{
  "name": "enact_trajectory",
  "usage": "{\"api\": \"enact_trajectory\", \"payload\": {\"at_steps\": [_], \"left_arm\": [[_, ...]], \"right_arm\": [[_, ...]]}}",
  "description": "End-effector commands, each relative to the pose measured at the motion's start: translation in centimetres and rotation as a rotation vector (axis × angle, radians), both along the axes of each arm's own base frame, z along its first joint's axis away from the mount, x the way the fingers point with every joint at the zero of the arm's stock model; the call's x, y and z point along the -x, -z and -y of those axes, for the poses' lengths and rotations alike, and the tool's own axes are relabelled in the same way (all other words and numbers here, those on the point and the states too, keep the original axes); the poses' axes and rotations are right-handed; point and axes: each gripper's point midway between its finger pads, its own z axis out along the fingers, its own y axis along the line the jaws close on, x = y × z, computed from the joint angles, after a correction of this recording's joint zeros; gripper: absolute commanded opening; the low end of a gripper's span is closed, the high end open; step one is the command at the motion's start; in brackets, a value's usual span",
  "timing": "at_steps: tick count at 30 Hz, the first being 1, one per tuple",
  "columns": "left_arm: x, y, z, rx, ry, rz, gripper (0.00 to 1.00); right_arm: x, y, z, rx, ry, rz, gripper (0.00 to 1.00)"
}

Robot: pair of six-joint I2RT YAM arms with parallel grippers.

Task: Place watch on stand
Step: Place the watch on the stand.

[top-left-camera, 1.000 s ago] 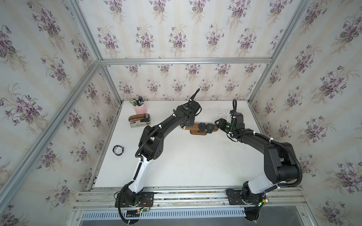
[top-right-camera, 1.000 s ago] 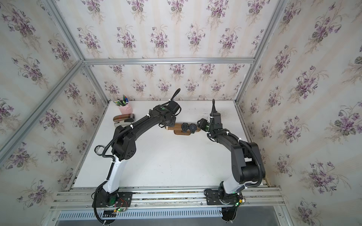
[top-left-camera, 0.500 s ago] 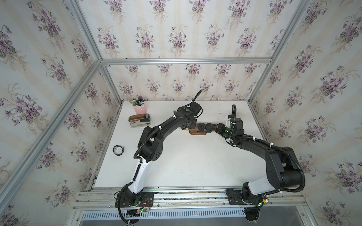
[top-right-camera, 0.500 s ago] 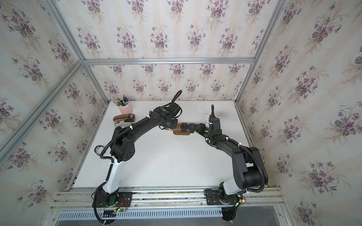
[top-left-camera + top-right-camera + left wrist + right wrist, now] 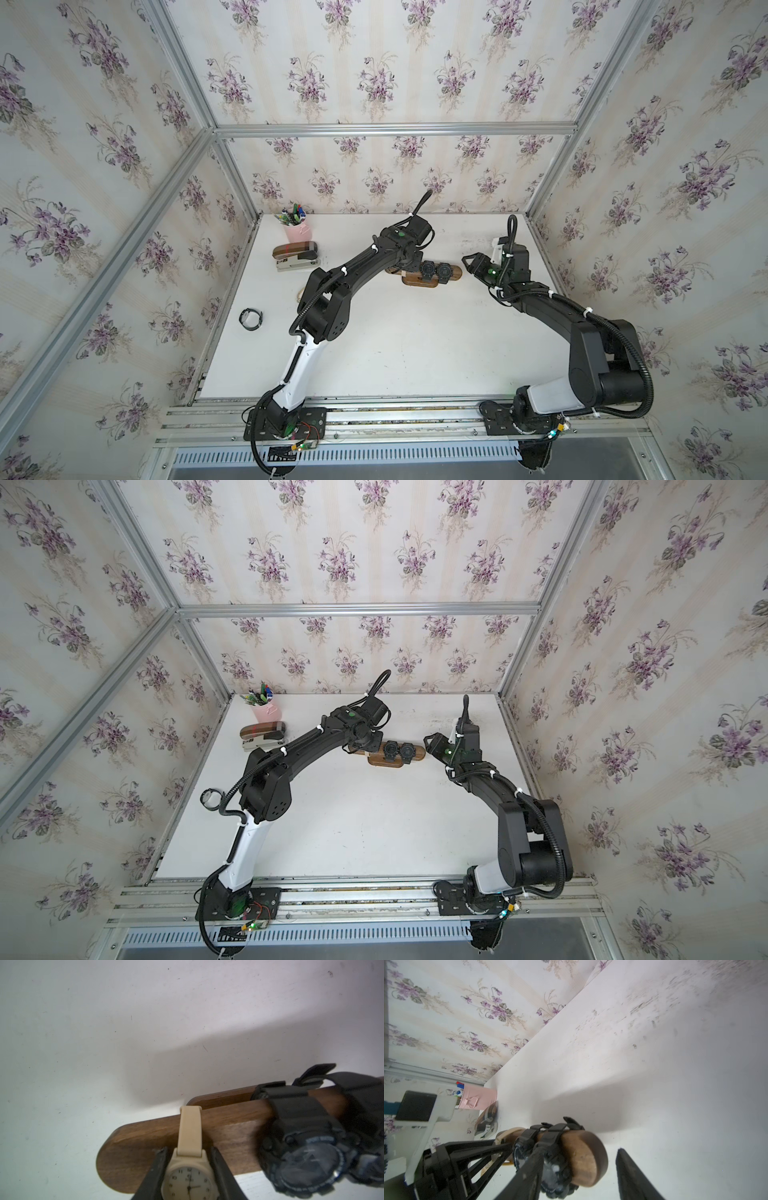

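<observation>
The stand (image 5: 454, 272) (image 5: 418, 753) is a dark wooden bar on an oval foot at the table's back middle. Two black watches (image 5: 435, 271) (image 5: 399, 751) (image 5: 307, 1147) are strapped round the bar. My left gripper (image 5: 188, 1149) (image 5: 409, 266) is shut on the face of a cream watch (image 5: 190, 1126), whose strap lies over the bar's left end (image 5: 133, 1142). My right gripper (image 5: 469, 265) (image 5: 430, 742) (image 5: 579, 1150) stands open just off the bar's right end (image 5: 583, 1157), holding nothing.
A pink pen cup (image 5: 296, 230) (image 5: 477, 1100) and a brown-topped stapler (image 5: 296, 258) stand at the back left. Another black watch (image 5: 251, 319) lies by the table's left edge. The walls close in at the back and both sides.
My right arm has drawn back a little to the right from the stand's end. The left gripper has kept its hold on the cream watch at the bar.
</observation>
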Motion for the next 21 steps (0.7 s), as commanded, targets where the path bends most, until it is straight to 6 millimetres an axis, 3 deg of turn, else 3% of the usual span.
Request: {"api": "enact_trajectory", "payload": {"at_steps": [1, 11, 21], "left_arm": [[0.5, 0.7, 0.8, 0.022, 0.014, -0.030, 0.29], [1.1, 0.5, 2.4, 0.066, 0.056, -0.047, 0.35], [1.2, -0.8, 2.5, 0.078, 0.071, -0.027, 0.46]], "right_arm": [[-0.3, 0.5, -0.7, -0.019, -0.040, -0.024, 0.57], [0.7, 2.2, -1.4, -0.086, -0.044, -0.043, 0.52], [1.0, 0.7, -0.7, -0.035, -0.033, -0.005, 0.52]]}}
